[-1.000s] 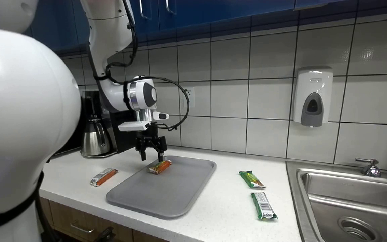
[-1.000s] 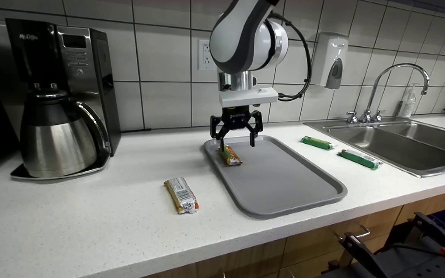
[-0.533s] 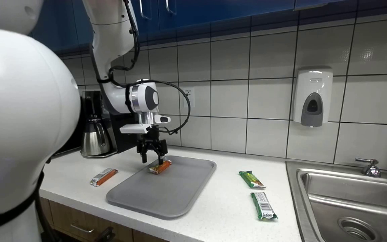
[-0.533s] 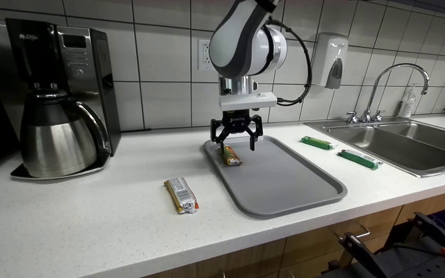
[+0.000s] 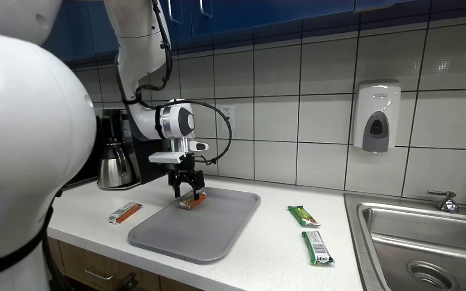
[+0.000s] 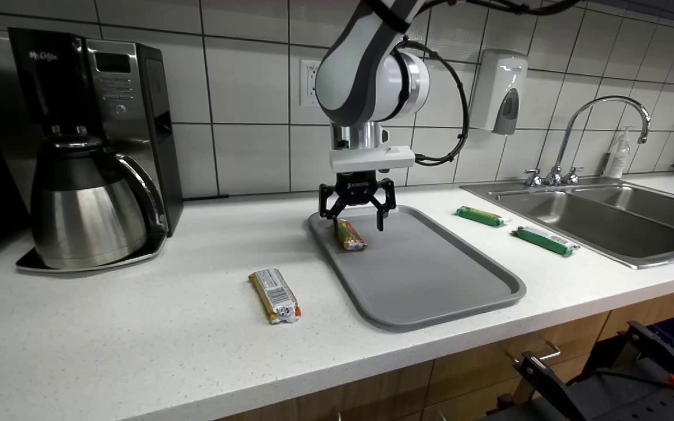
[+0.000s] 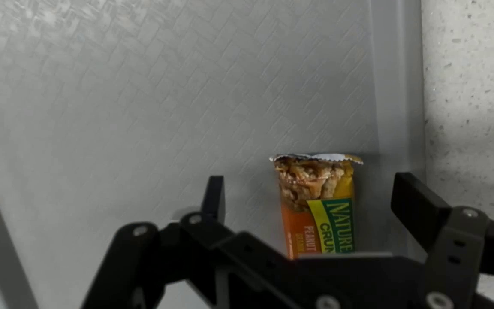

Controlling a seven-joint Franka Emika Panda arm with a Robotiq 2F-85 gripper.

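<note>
1. Claw up first, jaws spread wide above the gray tray; in the wrist view they stand to either side of an orange granola bar, with bare tray showing on both flanks.
2. That bar lies flat in the tray, printed face up, long axis running up and down the wrist view; a crimped end points to the top, the opposite end hidden behind the claw.
3. Over in an exterior view, the bar slants down to the right, just inside the tray's long edge and roughly parallel with it.
4. And there's movement! Against a second ago, the claw sits lower, closer to the bar, in both exterior views; bar and tray have stayed put.
5. Just off the tray, on the white counter, a second orange bar shows its barcode.
6. Past the tray's opposite side, a green bar and another green bar lie near the sink.
7. Farther back, a coffee maker stands by the tiled wall.
</note>
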